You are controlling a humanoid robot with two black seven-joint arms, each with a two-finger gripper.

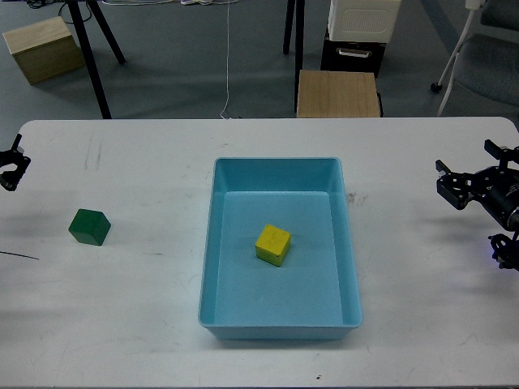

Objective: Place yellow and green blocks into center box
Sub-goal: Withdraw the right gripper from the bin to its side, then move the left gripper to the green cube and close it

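A yellow block (pixel 272 245) lies inside the light blue box (pixel 208 267) at the table's center. A green block (pixel 89 227) sits on the white table, left of the box. My left gripper (pixel 10 164) only just shows at the left edge, above and left of the green block; its fingers cannot be told apart. My right gripper (pixel 467 167) is over the table's right side, well right of the box, with its fingers spread and nothing between them.
The white table (pixel 146 324) ends just above the box's far rim. Beyond it on the floor stand a wooden stool (pixel 337 94), a black-and-white cabinet (pixel 357 36), a wooden crate (pixel 42 49), stand legs and a chair.
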